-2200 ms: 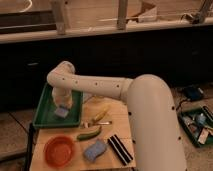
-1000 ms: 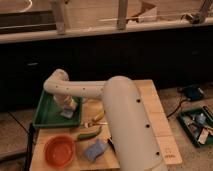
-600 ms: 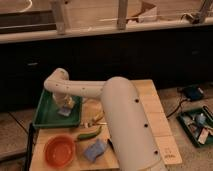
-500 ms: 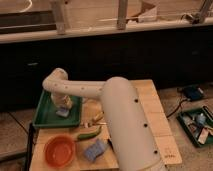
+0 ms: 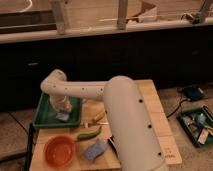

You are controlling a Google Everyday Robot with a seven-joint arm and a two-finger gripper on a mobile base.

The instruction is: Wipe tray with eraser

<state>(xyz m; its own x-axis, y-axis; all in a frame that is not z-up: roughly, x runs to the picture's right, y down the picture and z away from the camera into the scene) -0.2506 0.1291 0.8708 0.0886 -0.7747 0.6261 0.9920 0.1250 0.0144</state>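
As jaws still clamp eraser [image 5: 62, 116], low in tray [image 5: 43, 114], after moving down.

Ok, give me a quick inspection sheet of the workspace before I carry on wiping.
Surface: wooden table, tray at its left rear.
Job's things: green tray; eraser inside it, under the gripper.
Clutter: orange bowl, blue sponge, green vegetable, yellow item, all on the table.
Grippers: gripper down in the tray, fingers shut, apparently on the eraser.
Cables: dark cable on the floor, right of the table.
Surroundings: green bin on the floor at right.
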